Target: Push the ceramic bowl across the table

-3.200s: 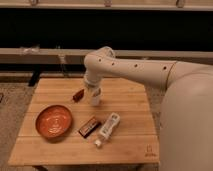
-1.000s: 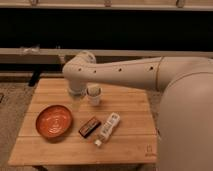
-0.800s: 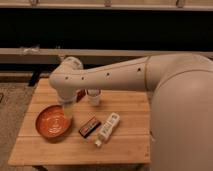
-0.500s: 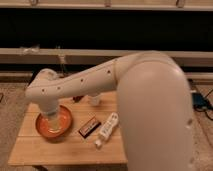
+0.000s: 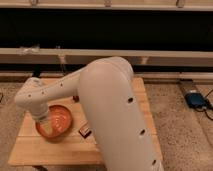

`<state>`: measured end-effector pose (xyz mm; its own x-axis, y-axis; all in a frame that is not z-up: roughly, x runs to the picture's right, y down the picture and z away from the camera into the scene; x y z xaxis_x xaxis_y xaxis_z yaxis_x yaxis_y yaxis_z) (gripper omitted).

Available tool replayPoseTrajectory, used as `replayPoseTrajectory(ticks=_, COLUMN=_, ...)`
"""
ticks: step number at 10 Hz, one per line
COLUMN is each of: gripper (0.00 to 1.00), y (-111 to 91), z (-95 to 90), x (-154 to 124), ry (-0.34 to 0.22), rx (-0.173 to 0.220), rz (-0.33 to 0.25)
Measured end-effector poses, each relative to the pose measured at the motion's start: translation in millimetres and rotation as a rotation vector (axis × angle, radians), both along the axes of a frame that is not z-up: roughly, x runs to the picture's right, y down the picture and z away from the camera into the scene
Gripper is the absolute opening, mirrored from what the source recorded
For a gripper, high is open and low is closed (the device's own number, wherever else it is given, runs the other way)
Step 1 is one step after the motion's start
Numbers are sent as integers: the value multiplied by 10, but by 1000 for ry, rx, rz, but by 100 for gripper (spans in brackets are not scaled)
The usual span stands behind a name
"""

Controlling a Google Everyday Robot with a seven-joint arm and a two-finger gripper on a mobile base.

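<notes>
The orange-red ceramic bowl (image 5: 59,120) sits on the left part of the light-wood slatted table (image 5: 45,150). My white arm sweeps across the middle of the view and bends down at the left. My gripper (image 5: 44,121) is at the end of it, low over the bowl's left side, at or inside the rim. I cannot tell whether it touches the bowl. The arm hides the right half of the table.
A small dark-brown bar (image 5: 85,131) lies just right of the bowl, partly hidden by the arm. A dark wall with a ledge runs behind the table. A blue object (image 5: 195,99) lies on the speckled floor at the right.
The arm has swung left and closer to the camera, now covering much of the table. The gripper has gone from the table's back middle down to the bowl. The bowl stays in place.
</notes>
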<state>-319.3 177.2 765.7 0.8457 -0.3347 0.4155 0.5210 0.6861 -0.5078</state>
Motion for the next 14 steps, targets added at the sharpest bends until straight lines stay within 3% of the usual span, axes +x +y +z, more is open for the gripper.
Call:
replayPoseTrajectory(ticks=3, gripper=70, y=-166, z=247, x=71, ry=21, rx=-9, rz=24)
replayPoseTrajectory(ticks=9, gripper=70, y=-103, z=493, x=9, ry=50, rx=-23, rz=5)
replayPoseTrajectory(ticks=14, gripper=70, y=-205, z=702, x=-50, ry=68, rx=-26, rz=7)
